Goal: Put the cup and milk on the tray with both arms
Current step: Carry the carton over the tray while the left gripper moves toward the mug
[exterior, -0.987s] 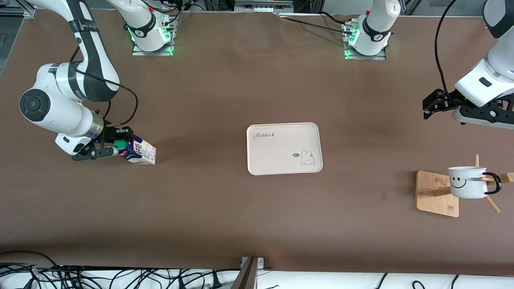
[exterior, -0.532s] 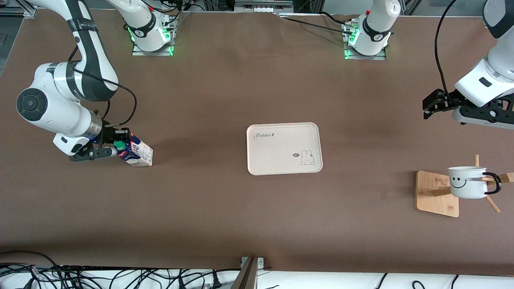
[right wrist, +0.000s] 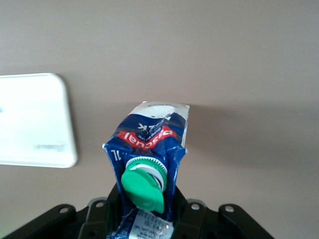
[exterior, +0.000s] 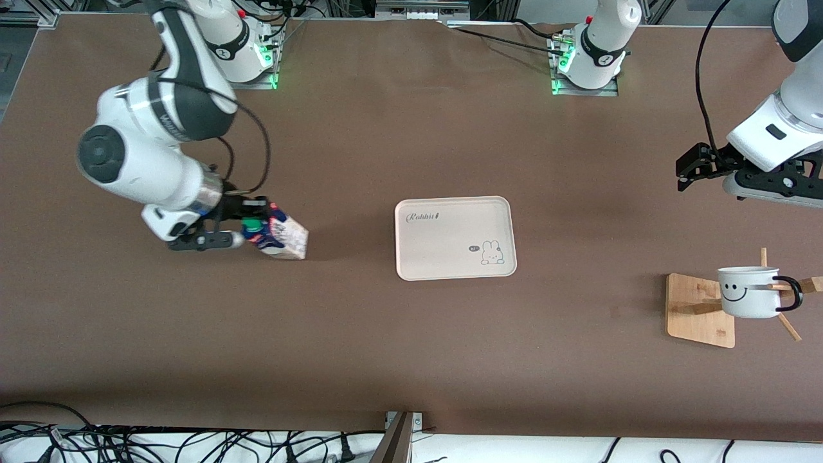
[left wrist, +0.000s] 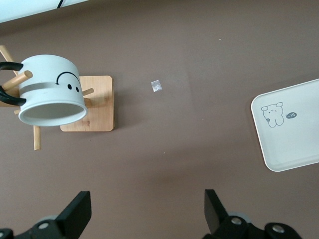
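My right gripper [exterior: 252, 231] is shut on the top of the milk carton [exterior: 281, 237], blue and white with a green cap [right wrist: 143, 188], and holds it tilted above the table between the right arm's end and the cream tray [exterior: 455, 238]. The tray's corner shows in the right wrist view [right wrist: 35, 119]. The white smiley cup [exterior: 749, 292] hangs by its black handle on a wooden stand at the left arm's end. My left gripper [exterior: 687, 168] is open and empty, up in the air, with the cup [left wrist: 50, 90] and the tray's rim [left wrist: 289, 124] in its wrist view.
The wooden stand [exterior: 699, 310] has a flat square base and several pegs. A small scrap [left wrist: 156, 85] lies on the brown table between the stand and the tray. Cables run along the table's near edge [exterior: 193, 444].
My right arm has lifted the milk carton and carried it toward the tray. The left arm, the cup and the tray have not moved.
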`<state>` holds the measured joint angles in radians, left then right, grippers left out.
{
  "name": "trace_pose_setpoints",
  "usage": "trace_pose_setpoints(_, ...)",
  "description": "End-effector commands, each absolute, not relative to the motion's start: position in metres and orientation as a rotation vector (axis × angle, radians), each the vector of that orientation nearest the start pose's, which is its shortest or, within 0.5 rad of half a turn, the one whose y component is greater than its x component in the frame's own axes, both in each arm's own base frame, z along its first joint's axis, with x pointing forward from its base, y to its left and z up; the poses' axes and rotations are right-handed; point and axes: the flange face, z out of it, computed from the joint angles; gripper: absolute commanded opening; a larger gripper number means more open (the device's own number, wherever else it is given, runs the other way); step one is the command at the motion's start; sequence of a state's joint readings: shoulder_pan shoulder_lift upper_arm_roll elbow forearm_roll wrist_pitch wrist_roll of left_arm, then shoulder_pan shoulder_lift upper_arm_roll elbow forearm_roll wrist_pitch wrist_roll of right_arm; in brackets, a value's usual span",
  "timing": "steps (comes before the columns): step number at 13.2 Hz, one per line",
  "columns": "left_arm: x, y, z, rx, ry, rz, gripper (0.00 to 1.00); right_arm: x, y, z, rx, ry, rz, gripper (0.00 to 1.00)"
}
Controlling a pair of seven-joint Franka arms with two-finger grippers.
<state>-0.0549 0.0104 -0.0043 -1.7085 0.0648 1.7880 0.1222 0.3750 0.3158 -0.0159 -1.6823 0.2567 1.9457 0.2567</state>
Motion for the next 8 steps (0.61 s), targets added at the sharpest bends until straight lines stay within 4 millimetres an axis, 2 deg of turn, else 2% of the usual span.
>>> trace_pose_setpoints(1, 0.576, -0.031, 0.577, -3.08, 0.286, -0.095, 1.0, 0.599, 0.342, 0.414, -2.898, 0.055, 0.183, 0.38)
trace_pose_setpoints(3, 0.576, -0.031, 0.577, -3.08, 0.289, -0.093, 1.0, 0.575, 0.42, 0.399, -2.91, 0.077, 0.19, 0.38)
trace_pose_setpoints(5, 0.58, -0.032, 0.574, -3.08, 0.287, -0.093, 1.0, 0.55, 0.478, 0.38, -2.906, 0.06, 0.115, 0.38)
trace_pose_setpoints(7, 0.587, -0.034, 0.576, -3.078, 0.291, -0.103, 1.0, 0.535, 0.502, 0.362, -2.941, 0.031, 0.065, 0.38)
trace_pose_setpoints(8, 0.59, -0.035, 0.575, -3.08, 0.291, -0.103, 1.0, 0.533, 0.505, 0.36, -2.95, 0.022, 0.054, 0.38)
